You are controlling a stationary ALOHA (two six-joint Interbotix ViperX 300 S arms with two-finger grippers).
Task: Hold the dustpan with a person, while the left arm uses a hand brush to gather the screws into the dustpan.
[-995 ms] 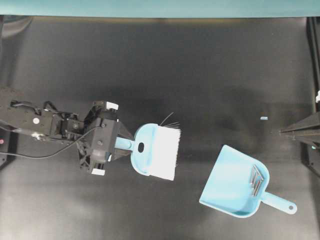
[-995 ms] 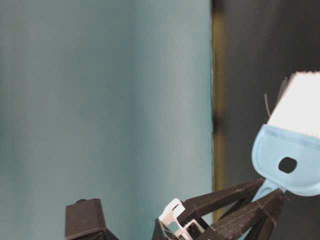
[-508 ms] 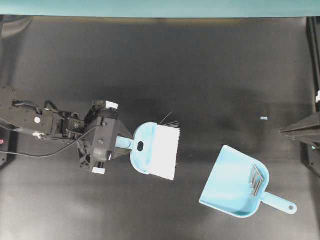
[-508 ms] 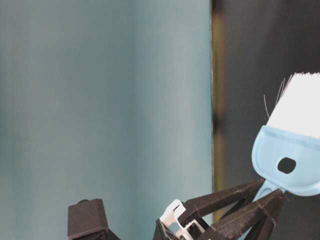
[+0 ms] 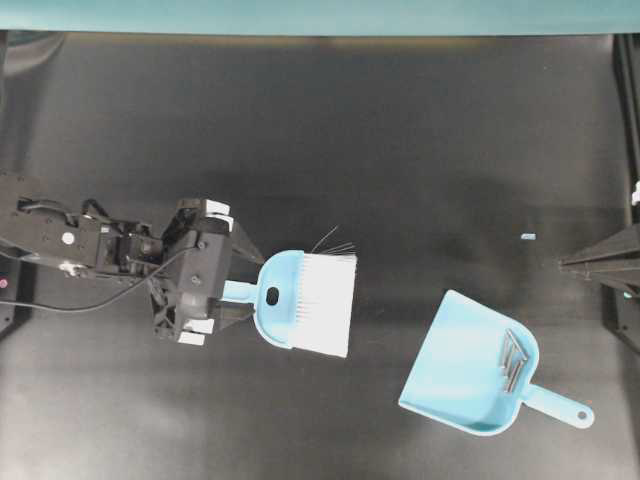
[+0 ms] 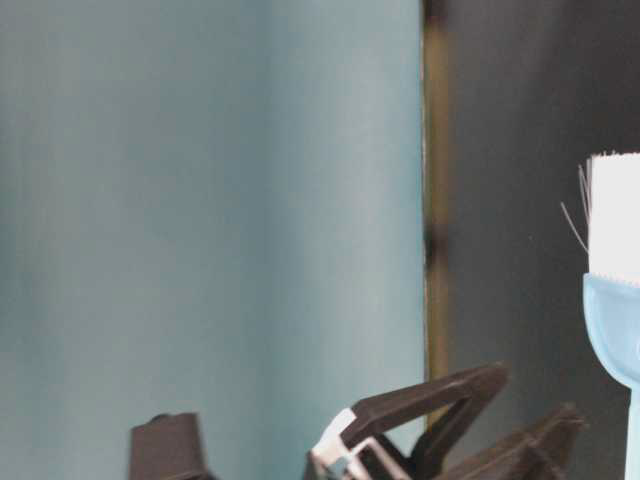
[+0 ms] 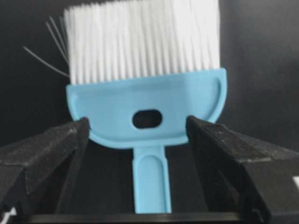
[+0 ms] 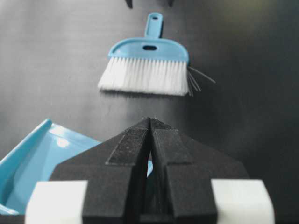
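Hand brush lies btwn spread left fingers, untouched.

You see the right gripper with its jaws pressed together, the hand brush lying beyond on the black table, and the dustpan at lower left.

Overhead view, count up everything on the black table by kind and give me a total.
Hand brush: 1
Dustpan: 1
Screws in the dustpan: about 4, bunched, hard to separate
Small pale blue scrap: 1
Total: about 7
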